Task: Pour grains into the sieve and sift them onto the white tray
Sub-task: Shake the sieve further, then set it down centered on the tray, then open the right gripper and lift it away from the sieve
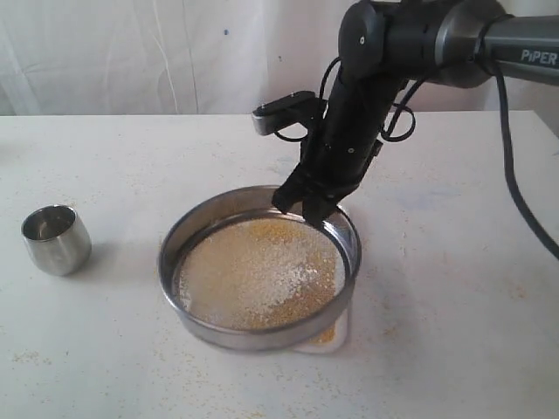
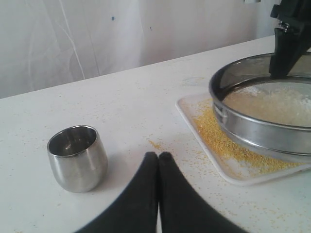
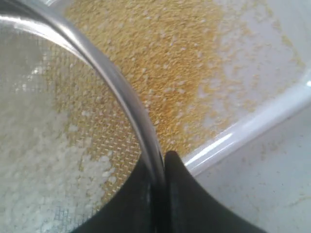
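Table (image 1: 454,288): white, dusted with stray yellow specks, carrying everything else.
Right arm (image 1: 384,52): dark, reaching in from the right of the exterior view and angling down to the far edge of the sieve.
Sieve (image 1: 253,336): round, grey metal rim and fine mesh, near the middle of the table, over the white tray and covering most of it. Whether it rests on the tray or is lifted off it I cannot tell.
White tray (image 2: 187,104): flat on the table under the sieve, with a corner and low rim showing past it.
Grains (image 1: 253,271): pale coarse bits with yellow meal lie on the mesh; fine yellow meal is spread on the tray below and beside the sieve.
Steel cup (image 1: 56,239): upright, well apart to the left of the sieve.
Right claw (image 3: 158,194): clenched on the sieve's rim, one finger inside and one outside.
Left claw (image 2: 159,160): clenched with fingers pressed together, grasping nothing, held in the air well short of the steel cup.
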### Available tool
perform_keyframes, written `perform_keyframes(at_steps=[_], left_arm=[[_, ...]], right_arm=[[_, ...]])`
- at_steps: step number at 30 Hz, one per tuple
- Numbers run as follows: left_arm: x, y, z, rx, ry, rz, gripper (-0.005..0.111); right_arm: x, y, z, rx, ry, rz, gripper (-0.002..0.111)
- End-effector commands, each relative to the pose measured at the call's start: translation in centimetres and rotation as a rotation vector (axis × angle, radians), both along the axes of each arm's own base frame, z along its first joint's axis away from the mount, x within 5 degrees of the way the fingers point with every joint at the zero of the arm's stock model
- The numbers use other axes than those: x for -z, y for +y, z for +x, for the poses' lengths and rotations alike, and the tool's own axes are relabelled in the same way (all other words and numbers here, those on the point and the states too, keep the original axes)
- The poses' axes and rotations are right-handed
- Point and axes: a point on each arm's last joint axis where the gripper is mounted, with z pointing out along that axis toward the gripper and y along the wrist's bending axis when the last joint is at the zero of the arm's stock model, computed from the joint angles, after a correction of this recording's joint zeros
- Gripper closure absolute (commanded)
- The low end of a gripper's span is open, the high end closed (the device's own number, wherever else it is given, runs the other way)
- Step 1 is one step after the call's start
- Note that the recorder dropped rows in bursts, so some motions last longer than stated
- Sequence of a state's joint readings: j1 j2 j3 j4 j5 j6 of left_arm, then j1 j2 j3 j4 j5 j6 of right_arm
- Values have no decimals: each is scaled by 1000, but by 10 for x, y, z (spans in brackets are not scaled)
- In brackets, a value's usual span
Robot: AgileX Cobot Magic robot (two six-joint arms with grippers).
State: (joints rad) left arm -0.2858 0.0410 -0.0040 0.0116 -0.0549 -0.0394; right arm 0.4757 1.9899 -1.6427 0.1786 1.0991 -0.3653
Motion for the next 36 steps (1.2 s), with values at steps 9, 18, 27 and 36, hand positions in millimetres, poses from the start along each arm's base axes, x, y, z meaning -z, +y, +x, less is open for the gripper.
perform_keyframes(at_steps=[9,18,27,36], left_arm=[[1,0,0,6,-5,-2,107],[1,0,0,6,-5,-2,107],[1,0,0,6,-5,-2,107],[1,0,0,6,-5,-2,107]], right_arm=[[-9,-2,12,94,-115,38,108],[27,-6,19,128,-76,16,108],[40,-15,27,218,-129,54,108],[62,-13,27,228,-58,38,108]])
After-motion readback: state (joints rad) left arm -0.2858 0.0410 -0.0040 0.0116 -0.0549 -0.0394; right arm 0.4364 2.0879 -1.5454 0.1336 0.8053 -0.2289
